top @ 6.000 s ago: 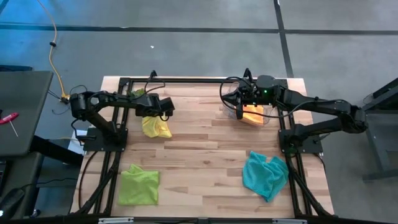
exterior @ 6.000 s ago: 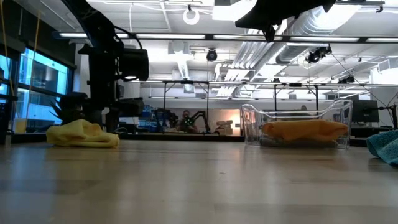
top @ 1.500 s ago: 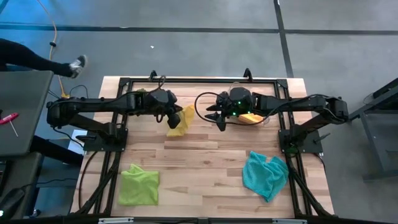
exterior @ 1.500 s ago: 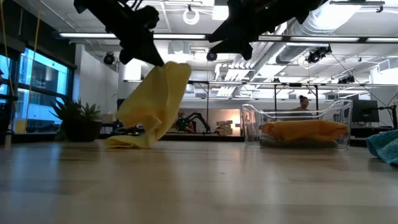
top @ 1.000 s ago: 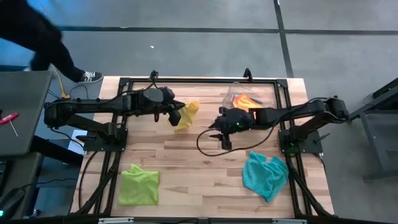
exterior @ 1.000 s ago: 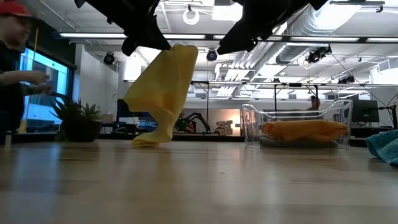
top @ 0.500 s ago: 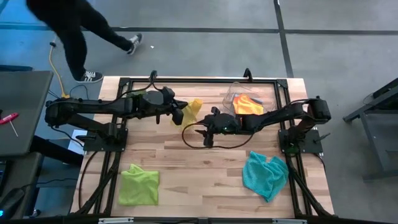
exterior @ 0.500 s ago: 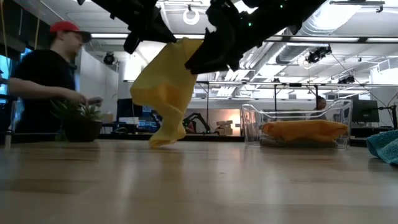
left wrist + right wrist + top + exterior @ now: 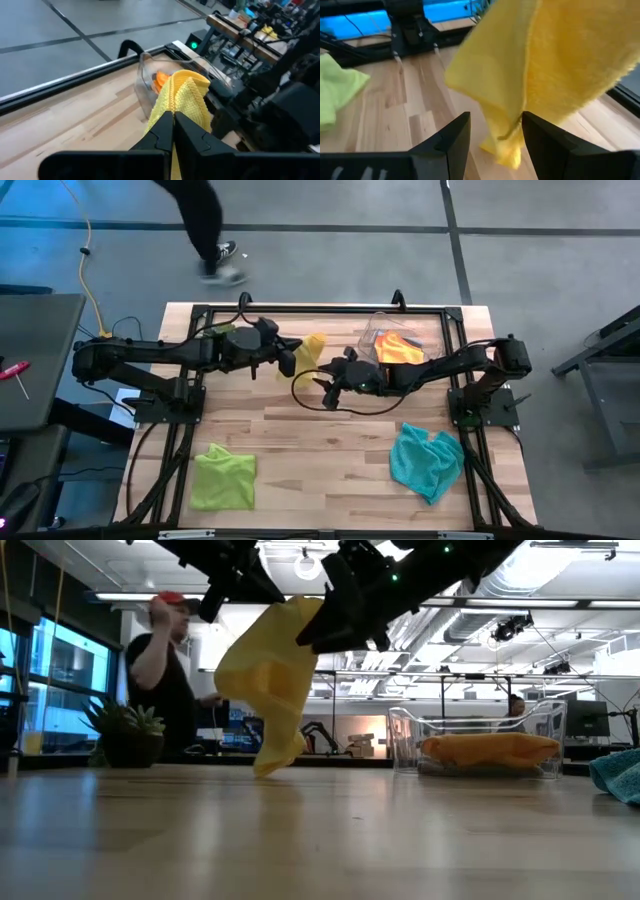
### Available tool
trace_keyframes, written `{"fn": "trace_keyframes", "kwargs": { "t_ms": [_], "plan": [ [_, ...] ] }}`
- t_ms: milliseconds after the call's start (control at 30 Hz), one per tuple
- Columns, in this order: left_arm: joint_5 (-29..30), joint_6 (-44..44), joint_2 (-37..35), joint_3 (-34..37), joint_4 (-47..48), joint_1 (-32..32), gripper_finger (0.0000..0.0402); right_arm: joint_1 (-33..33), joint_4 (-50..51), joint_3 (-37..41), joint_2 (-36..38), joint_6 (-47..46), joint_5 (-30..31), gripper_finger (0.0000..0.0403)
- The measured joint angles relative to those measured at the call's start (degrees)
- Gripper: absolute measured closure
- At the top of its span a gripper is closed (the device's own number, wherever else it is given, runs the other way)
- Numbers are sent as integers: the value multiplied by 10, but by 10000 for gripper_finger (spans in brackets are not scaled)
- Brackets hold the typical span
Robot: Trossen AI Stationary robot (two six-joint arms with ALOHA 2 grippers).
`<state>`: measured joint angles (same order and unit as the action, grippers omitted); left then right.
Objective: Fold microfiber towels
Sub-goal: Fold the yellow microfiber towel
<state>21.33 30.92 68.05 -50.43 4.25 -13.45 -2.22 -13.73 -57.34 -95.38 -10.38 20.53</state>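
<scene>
High view: yellow towel (image 9: 309,351) held off the table (image 9: 330,430) at about 12 o'clock of its middle, pinched in the closed left gripper (image 9: 289,360). Right gripper (image 9: 328,385) close at the towel's 4 o'clock, jaws apart, nothing in them. Lime green towel (image 9: 222,476) crumpled at 7 o'clock on the board, teal towel (image 9: 427,461) at 4 o'clock, orange towel (image 9: 398,348) inside the clear bin (image 9: 382,330) at 1 o'clock. Person's legs passing beyond the far edge.

Low view: yellow towel (image 9: 270,680) hanging long from the top corner, lowest tip just at the tabletop. Bin (image 9: 478,742) with the orange towel well off at 3 o'clock.

Left wrist view: fingers (image 9: 172,129) shut tight on a gathered corner of the yellow towel (image 9: 186,97).

Right wrist view: fingers (image 9: 451,137) spread, a hanging fold of the yellow towel (image 9: 540,70) dropping between them, not yet pinched.

Step judged: spreading the yellow towel ahead of folding. Next: close right jaws on a free corner, then draw it away from the left to open the cloth flat.
</scene>
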Motion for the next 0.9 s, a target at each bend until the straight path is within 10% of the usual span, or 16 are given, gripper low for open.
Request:
{"fn": "trace_keyframes", "kwargs": {
  "t_ms": [300, 667, 900],
  "plan": [
    [3, 0, 0, 0, -14, -1, 401, 12, -20, 0, -17, -14, 12, 241],
    [8, 4, 0, 0, -14, -1, 401, 13, -20, 0, -16, -62, 9, 393],
    [2, 4, 0, 0, -15, -1, 401, 20, -18, 0, -14, -93, -1, 399]
  ]
}}
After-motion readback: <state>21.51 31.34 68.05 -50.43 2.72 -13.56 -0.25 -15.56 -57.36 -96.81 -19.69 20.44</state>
